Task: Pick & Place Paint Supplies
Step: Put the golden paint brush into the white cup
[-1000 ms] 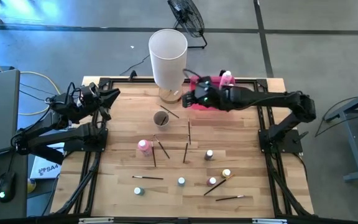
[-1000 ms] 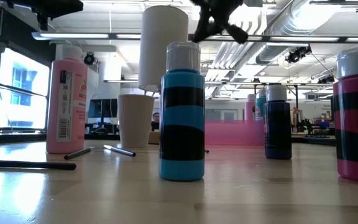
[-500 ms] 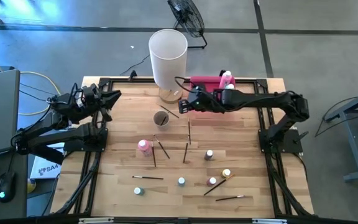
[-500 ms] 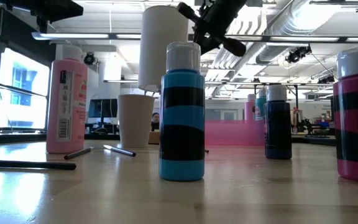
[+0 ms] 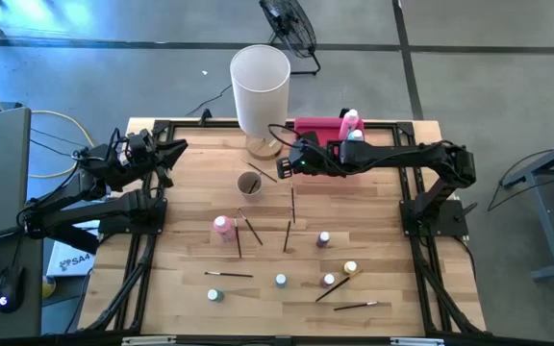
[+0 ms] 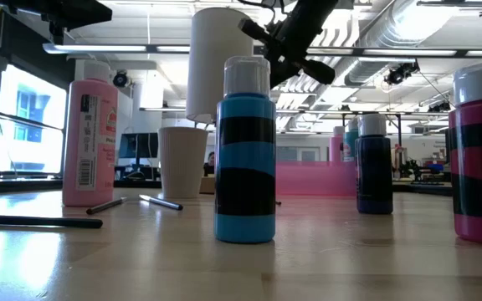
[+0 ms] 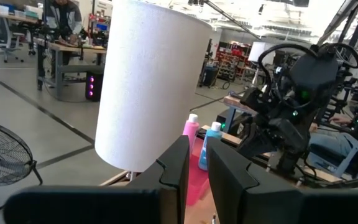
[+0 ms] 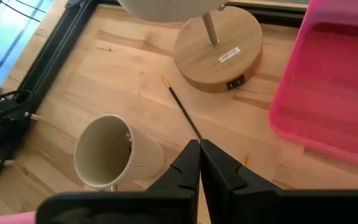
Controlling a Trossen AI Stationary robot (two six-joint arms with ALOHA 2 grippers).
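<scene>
Hovering my right tool (image 5: pixel 287 165) with its fingers clenched on nothing, I have it above the thin dark-handled paintbrush (image 8: pixel 181 112) that lies flat on the wooden counter (image 5: pixel 373 207), between the beige ribbed paper cup (image 8: pixel 115 153) and the round wooden base (image 8: pixel 219 49) of the tall white cylinder (image 5: pixel 260 86). I judge the brush light and stiff but prone to roll, so mid-handle is the place to pinch. My left tool (image 7: pixel 191 163) waits slightly open at the counter's far left corner.
</scene>
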